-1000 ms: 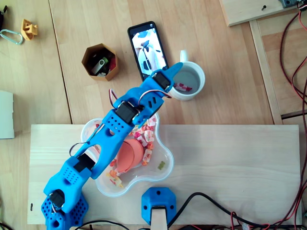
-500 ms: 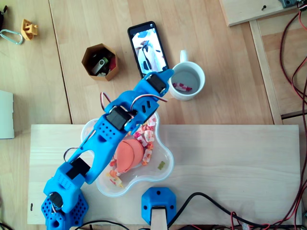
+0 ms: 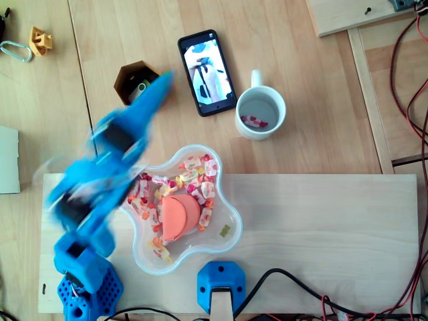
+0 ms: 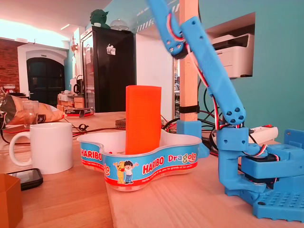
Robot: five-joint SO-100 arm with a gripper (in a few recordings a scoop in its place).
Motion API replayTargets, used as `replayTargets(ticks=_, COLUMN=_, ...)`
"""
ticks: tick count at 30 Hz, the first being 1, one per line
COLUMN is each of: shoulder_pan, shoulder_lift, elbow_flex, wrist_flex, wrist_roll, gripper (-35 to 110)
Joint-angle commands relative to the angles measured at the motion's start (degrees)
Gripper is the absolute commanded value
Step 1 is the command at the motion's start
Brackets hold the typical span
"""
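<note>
Overhead view: arm [image 3: 100, 170] badly smeared by motion. Tool [image 3: 159, 81] sits over the right-hand edge of the brown hexagonal pot [image 3: 128, 79] and covers part of it. It is well clear of the pot, high above the table. Tool's jaws are lost in the blur, so parted or clamped cannot be told; nothing made out between them.

Change: a second ago the tool hung at the left rim of the mug [image 3: 267, 105]. Half a second ago it had drawn back a little, over the lower end of the phone [image 3: 206, 71]. Now it has swung far left. The phone lies just right of the tool and the mug well right of it, with a few red-and-white sweets [image 3: 253, 122] on the mug's bottom. Below and right of the tool, the clear flower-shaped bowl [image 3: 234, 212] is uncovered, more sweets heaped in it around an orange cup [image 3: 179, 215].

Judgement: the swing carries the tool off mug and bowl. The hexagonal pot is now the nearest thing, directly under the tip.

Fixed view, low on the tabletop [image 4: 142, 209]: the arm [image 4: 209, 71] leans up and left from its base to the top edge. Bowl's printed wall in the middle, orange cup upright inside, mug and phone to the left, a corner of the hexagonal pot [image 4: 8, 202] at bottom left
</note>
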Motion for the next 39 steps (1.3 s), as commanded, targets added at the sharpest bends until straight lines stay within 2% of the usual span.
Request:
replayTargets(ticks=1, shoulder_pan=0.18, shoulder_lift=12.39, elbow_flex=-4.22, wrist_flex=9.58, wrist_roll=0.97, gripper=-4)
replayTargets(ticks=5, shoulder_pan=-1.49, shoulder_lift=26.46, elbow_flex=-3.78, wrist_flex=19.78, wrist_roll=1.14, gripper=-4)
replayTargets(ticks=10, shoulder_pan=-13.80, shoulder_lift=35.16, elbow_flex=-2.81, wrist_flex=32.96, wrist_roll=6.50, gripper=-4)
replayTargets(ticks=14, shoulder_pan=-24.43, shoulder_lift=32.70, elbow_flex=-1.32, wrist_flex=33.49, wrist_roll=8.70, gripper=-4)
replayTargets(ticks=18, shoulder_pan=-33.22, shoulder_lift=35.07, elbow_flex=1.14, wrist_flex=33.84, wrist_roll=6.06, gripper=-4)
replayTargets(ticks=24, shoulder_pan=-40.08, shoulder_lift=39.99, elbow_flex=10.28, wrist_flex=34.01, wrist_roll=0.97, gripper=-4)
replayTargets(ticks=28, shoulder_pan=-39.46, shoulder_lift=49.75, elbow_flex=25.14, wrist_flex=34.01, wrist_roll=0.70, gripper=-4)
replayTargets(ticks=35, shoulder_pan=-36.04, shoulder_lift=66.53, elbow_flex=70.49, wrist_flex=31.73, wrist_roll=0.53, gripper=-4)
replayTargets(ticks=39, shoulder_pan=-33.75, shoulder_lift=67.85, elbow_flex=93.60, wrist_flex=15.82, wrist_roll=-0.35, gripper=-3)
